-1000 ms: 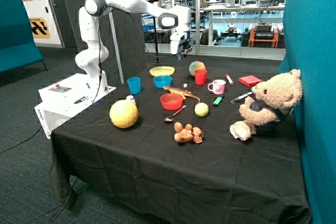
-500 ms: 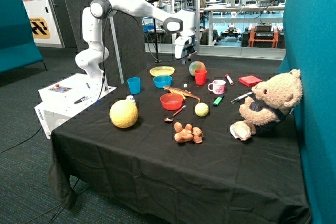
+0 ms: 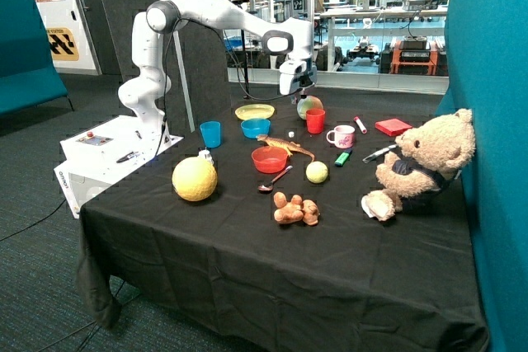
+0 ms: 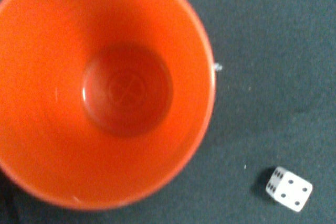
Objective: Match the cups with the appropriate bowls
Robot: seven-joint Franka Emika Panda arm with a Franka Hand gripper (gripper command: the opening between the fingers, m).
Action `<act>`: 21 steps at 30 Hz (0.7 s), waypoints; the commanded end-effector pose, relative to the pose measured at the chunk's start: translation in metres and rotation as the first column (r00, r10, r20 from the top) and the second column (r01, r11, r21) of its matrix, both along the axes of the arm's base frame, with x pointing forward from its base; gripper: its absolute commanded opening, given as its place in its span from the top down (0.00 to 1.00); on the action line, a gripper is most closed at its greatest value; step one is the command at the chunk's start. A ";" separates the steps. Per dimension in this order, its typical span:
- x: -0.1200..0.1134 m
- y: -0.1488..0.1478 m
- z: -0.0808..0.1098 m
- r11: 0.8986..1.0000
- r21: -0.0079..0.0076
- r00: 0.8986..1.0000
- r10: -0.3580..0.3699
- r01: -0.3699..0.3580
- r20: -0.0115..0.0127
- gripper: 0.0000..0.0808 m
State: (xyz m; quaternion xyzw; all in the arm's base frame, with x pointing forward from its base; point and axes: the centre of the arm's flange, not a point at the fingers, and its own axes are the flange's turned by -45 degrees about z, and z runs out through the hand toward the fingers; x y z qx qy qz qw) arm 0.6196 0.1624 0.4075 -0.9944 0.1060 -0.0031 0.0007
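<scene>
Hovering above the red cup (image 3: 315, 120) near the tabletop's far edge, the gripper (image 3: 301, 91) is seen; jaw state cannot be told. A white die (image 4: 288, 189) lies beside the cup.

Teddy bear (image 3: 425, 164), yellow ball (image 3: 195, 179), handled mug (image 3: 341, 136), white die (image 4: 288, 189) on black tablecloth (image 3: 272, 261)

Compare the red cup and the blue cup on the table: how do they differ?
The red cup stands between the multicoloured ball and the mug; the blue cup stands near the table edge on the robot base's side, beside the blue bowl. The tool hangs above the red cup, far from the blue cup. The red cup is plainly empty; the blue cup's inside is not visible. Both stand upright, handleless.
</scene>
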 end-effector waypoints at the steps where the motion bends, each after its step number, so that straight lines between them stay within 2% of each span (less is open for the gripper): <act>1: 0.018 -0.008 0.000 1.000 -0.001 1.000 -0.025 0.025 -0.006 0.35; 6: 0.023 -0.009 -0.007 1.000 -0.001 1.000 -0.014 0.014 -0.006 0.35; 7: 0.024 -0.009 -0.008 0.999 -0.001 0.999 -0.040 0.040 -0.006 0.35; 12: 0.028 -0.005 -0.018 0.998 -0.001 0.998 -0.064 0.064 -0.006 0.35; 17: 0.029 0.000 -0.030 0.998 -0.001 0.998 -0.063 0.063 -0.006 0.37; 18: 0.028 0.000 -0.032 1.000 -0.001 1.000 -0.026 0.026 -0.006 0.37; 21: 0.027 0.003 -0.040 1.000 -0.001 1.000 -0.026 0.026 -0.006 0.37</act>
